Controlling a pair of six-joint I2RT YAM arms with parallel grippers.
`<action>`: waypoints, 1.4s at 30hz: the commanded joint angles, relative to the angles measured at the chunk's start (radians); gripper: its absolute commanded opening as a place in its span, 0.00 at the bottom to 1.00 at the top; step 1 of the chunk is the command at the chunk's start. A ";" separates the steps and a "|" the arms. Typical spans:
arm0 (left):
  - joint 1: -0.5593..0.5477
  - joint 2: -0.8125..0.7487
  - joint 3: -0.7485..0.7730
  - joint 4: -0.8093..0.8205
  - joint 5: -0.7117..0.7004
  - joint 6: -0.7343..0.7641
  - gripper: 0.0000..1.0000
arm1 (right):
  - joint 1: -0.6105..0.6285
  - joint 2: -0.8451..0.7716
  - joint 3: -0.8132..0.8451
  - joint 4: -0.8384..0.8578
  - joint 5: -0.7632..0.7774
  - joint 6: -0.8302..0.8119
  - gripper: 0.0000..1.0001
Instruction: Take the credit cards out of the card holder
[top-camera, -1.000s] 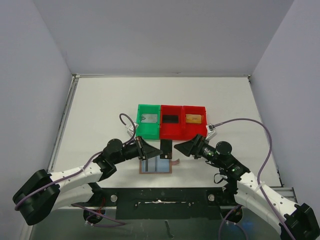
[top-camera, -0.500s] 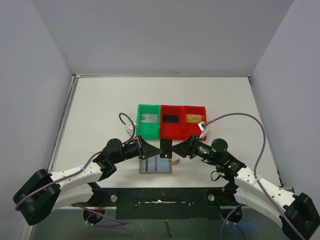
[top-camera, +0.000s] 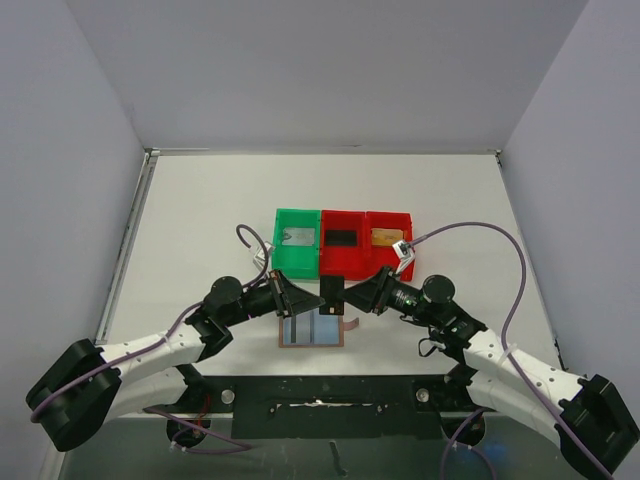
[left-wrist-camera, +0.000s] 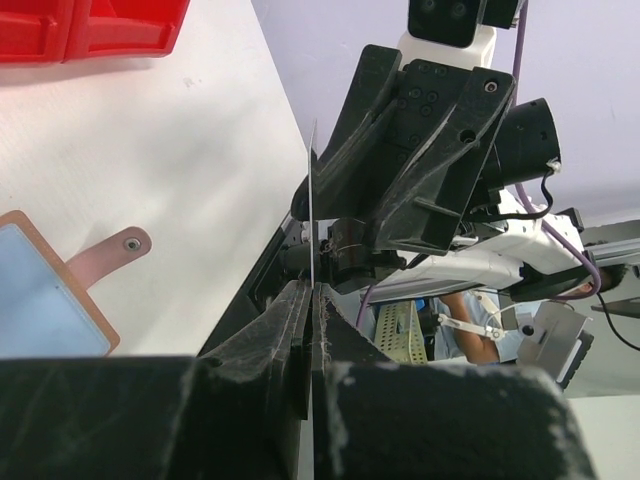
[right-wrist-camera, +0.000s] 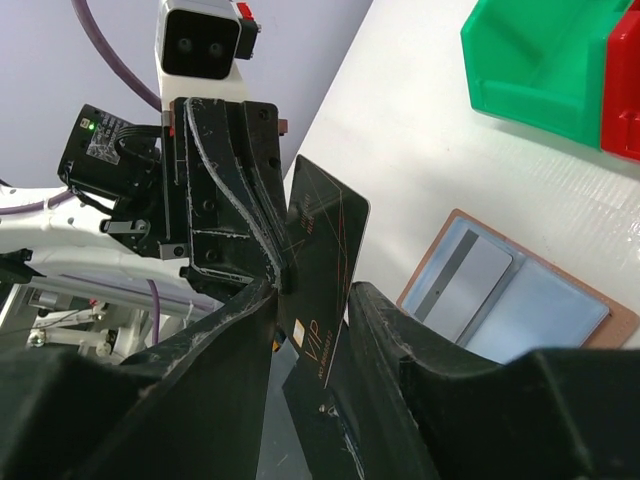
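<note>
Black credit card (top-camera: 333, 292) hangs upright between both arms, just short of the bins (top-camera: 343, 243). The open card holder (top-camera: 312, 331) lies flat beneath, with wide desk (top-camera: 200, 220) to either side.

Left wrist: the left tool (left-wrist-camera: 310, 300) pinches the card's edge.

Right wrist: the right tool (right-wrist-camera: 315, 300) stands part-way wide, its fingers flanking the card's faces. Whether they touch it I cannot tell.

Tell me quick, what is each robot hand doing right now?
Left gripper: closed, pinching the black card.
Right gripper: jaws on either side of the same card; cannot tell if it grips it.
</note>
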 joint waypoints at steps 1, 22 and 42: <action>0.008 -0.028 0.043 0.075 0.019 0.006 0.00 | 0.003 0.005 0.003 0.088 -0.026 0.006 0.36; 0.013 -0.054 0.029 0.072 0.007 -0.015 0.00 | 0.009 0.031 0.018 0.130 -0.087 -0.009 0.27; 0.014 -0.041 0.014 0.125 0.050 -0.040 0.00 | 0.007 0.058 0.014 0.204 -0.073 0.020 0.23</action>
